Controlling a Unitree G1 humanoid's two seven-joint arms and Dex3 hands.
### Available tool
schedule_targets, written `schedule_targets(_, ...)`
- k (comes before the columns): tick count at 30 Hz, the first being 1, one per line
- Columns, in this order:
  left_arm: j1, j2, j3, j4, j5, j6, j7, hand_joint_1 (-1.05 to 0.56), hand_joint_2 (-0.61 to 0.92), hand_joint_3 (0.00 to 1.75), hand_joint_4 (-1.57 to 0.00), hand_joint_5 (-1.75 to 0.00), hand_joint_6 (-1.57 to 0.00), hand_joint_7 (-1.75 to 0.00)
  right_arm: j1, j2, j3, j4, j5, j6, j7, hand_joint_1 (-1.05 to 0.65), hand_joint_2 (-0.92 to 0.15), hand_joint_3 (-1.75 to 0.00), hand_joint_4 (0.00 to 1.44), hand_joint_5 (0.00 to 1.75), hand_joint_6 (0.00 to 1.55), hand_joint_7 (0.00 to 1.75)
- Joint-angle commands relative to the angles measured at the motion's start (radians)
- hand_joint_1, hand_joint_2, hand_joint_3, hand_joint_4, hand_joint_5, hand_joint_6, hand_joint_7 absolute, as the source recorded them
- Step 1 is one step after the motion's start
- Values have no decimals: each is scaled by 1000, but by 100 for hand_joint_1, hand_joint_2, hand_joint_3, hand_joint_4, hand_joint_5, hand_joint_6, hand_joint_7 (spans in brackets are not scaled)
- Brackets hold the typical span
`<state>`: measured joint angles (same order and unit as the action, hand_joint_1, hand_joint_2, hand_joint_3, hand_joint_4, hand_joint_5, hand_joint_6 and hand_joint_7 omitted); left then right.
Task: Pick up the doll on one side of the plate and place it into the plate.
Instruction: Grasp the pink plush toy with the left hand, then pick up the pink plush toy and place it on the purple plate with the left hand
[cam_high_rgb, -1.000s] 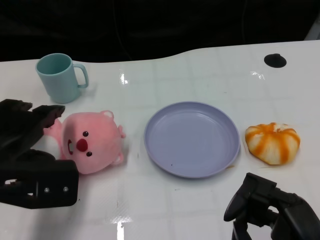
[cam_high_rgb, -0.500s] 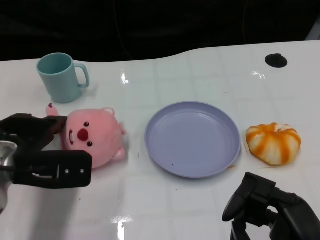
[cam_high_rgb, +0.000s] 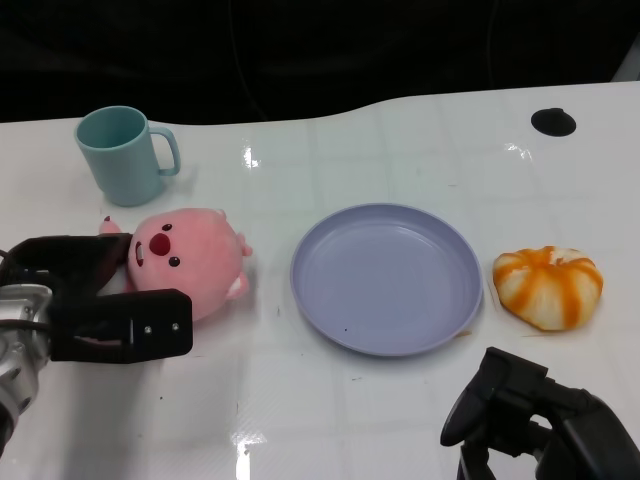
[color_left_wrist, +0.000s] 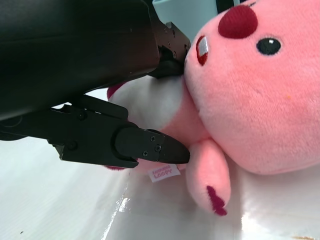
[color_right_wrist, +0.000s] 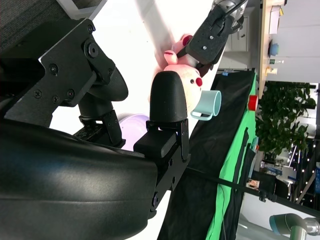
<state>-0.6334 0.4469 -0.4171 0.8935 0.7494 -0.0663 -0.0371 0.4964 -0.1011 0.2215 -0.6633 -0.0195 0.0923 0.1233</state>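
A pink plush doll (cam_high_rgb: 190, 258) with a red nose lies left of the lilac plate (cam_high_rgb: 306, 300), tipped on its side. My left hand (cam_high_rgb: 100, 300) is closing on it from the left; in the left wrist view one black finger presses at the doll's (color_left_wrist: 250, 100) neck and another curls under its white belly, so the left hand (color_left_wrist: 90, 75) has the body between its fingers. The plate has nothing in it. My right hand (cam_high_rgb: 540, 420) hangs low at the front right, holding nothing, its fingers (color_right_wrist: 167, 100) apart. The right wrist view shows the doll (color_right_wrist: 187, 82) and left hand (color_right_wrist: 210, 35) far off.
A teal mug (cam_high_rgb: 120, 155) stands behind the doll at the back left. An orange-and-white striped pumpkin-shaped toy (cam_high_rgb: 547, 286) lies right of the plate. A small black disc (cam_high_rgb: 551, 121) sits at the back right, near the table's far edge.
My left hand has closed in on the doll from the left and is closing its fingers on it. The doll has turned and shifted slightly back and to the right. The right hand is unmoved.
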Motion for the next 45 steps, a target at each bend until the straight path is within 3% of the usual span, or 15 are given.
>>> schedule_targets(1,24,-20,-17,64,-25,-76,41,-19,92,12,-78,-120,-107,-20,-1,-1,-3,-13,-3,4,-8,9,-37,-142,69,175,61,154)
schedule_targets(2,25,-18,-22,75,-24,-100,73,-18,92,21,-79,-152,-96,-81,-1,-1,-3,-14,-3,5,-8,9,-37,-143,69,175,61,154)
schedule_targets(4,25,-14,-31,93,-21,-133,116,-19,92,28,-80,-170,-68,-151,-2,-1,-3,-15,-2,8,-9,8,-37,-143,69,175,61,154)
schedule_targets(7,39,-9,-17,76,-45,-161,152,-21,92,31,-79,-174,-56,-172,-4,-2,-3,-15,-2,12,-11,8,-36,-143,69,175,61,154)
schedule_targets(10,55,-8,-3,56,-65,-185,215,-18,88,41,-82,-175,-63,-174,-11,-2,-6,-8,4,14,-9,8,-36,-143,69,175,61,154)
schedule_targets(11,59,-9,1,52,-70,-188,229,-18,77,63,-83,-175,-64,-174,-12,-2,-6,-6,4,14,-9,8,-36,-143,69,175,61,154)
schedule_targets(13,71,-9,18,35,-84,-205,273,-18,65,81,-83,-175,-65,-175,-14,-1,-4,2,3,8,-10,9,-36,-144,69,175,61,155)
schedule_targets(21,112,-19,95,-45,-137,-204,395,-19,54,108,-92,-175,-69,-175,-20,5,3,25,5,-5,-9,8,-36,-144,68,175,62,154)
schedule_targets(30,167,13,129,-235,-124,-176,411,-15,51,114,-95,-175,-70,-175,-20,6,10,32,-5,-14,-11,9,-37,-143,68,175,61,154)
schedule_targets(38,198,-10,150,-476,-137,-100,291,-15,40,126,-96,-175,-72,-175,-21,2,1,32,5,-16,-3,8,-38,-141,68,175,61,154)
schedule_targets(41,195,-25,138,-558,-130,-56,216,-19,42,124,-95,-175,-71,-175,-19,1,0,29,9,-14,-2,8,-37,-140,68,175,61,154)
schedule_targets(45,173,-67,112,-629,-120,-9,138,-19,51,102,-91,-175,-65,-175,-12,-4,-4,18,10,-11,1,8,-37,-141,68,175,61,154)
